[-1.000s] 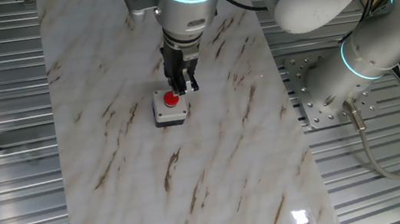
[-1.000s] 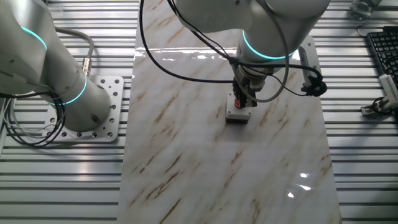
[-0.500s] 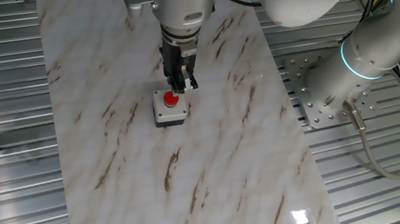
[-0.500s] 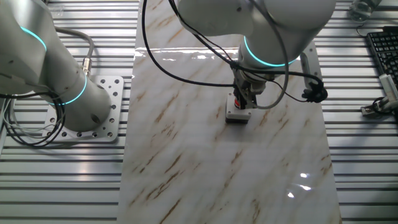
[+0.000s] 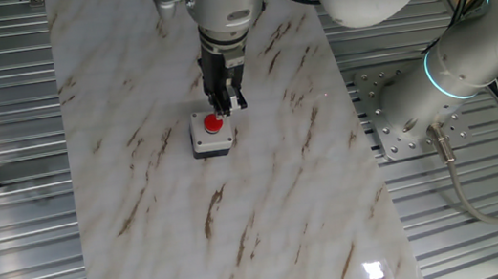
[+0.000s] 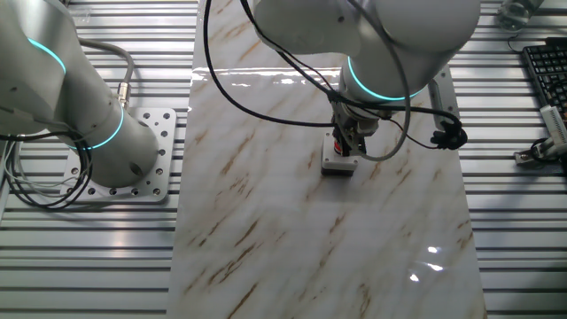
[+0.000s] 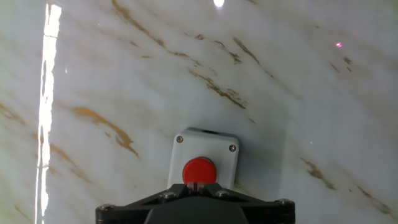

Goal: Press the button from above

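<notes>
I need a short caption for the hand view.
Tool tip directly over the red button on the marble-pattern table.

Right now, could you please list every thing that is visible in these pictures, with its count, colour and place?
button: one, red round cap in a light-grey square box, near the middle of the table, directly under the gripper.
table: one, white marble pattern with brown veins, carrying the button box.
keyboard: one, black, at the right edge of the other fixed view, off the table.
gripper: one, dark, above the button; its fingers are closed.
</notes>
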Action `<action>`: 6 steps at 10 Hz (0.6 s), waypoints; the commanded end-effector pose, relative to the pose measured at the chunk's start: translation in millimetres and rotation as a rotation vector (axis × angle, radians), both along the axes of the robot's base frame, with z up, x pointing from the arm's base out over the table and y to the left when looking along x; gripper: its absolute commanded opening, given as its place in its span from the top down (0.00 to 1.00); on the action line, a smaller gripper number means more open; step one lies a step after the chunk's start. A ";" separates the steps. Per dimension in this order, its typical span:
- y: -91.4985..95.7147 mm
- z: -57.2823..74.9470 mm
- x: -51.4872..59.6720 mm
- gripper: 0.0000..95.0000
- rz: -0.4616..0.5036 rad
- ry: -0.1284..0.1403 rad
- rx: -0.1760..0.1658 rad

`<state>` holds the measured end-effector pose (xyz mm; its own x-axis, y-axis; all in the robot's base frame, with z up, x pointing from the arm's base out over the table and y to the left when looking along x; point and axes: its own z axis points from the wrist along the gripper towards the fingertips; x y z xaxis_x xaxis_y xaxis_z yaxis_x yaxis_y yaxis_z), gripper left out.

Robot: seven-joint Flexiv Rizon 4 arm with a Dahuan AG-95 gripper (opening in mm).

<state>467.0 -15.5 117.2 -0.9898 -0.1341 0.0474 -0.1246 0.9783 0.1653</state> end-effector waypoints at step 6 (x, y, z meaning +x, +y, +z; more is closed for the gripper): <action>0.0 0.2 -0.3 1.00 0.016 0.009 -0.004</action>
